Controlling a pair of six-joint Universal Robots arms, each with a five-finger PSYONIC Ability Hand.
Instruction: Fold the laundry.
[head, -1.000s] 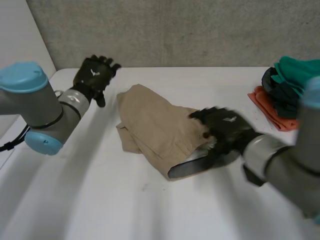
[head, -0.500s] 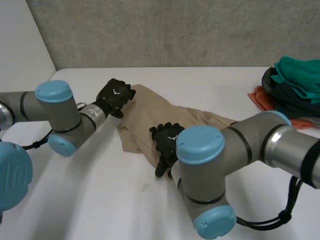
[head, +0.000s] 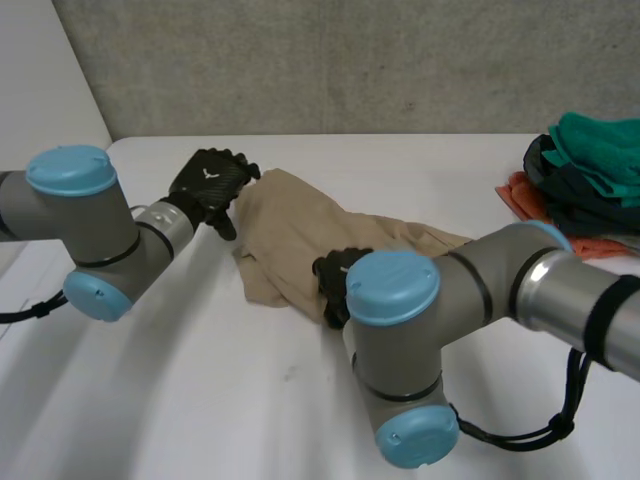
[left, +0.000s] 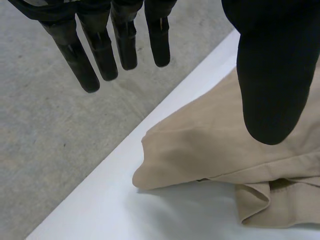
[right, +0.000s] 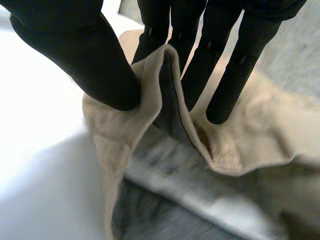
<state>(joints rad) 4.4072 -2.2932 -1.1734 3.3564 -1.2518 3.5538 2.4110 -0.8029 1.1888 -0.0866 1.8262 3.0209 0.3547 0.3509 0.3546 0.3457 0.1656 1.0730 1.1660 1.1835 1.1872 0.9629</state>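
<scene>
Table: you had a white table (head: 200, 400) under everything.
Tan pants: the tan pants (head: 300, 235) lay crumpled in the middle of the table, between your two hands. Grey lining showed at the opening.
Clothes pile: the clothes pile (head: 585, 170) of green, dark and orange things sat at the table's right side, well apart from the pants.
Right hand: your right hand (head: 333, 280) pinched the near edge of the pants between thumb and fingers.
Left hand: your left hand (head: 208, 182) was open with straight fingers, right by the pants' far left corner.
</scene>
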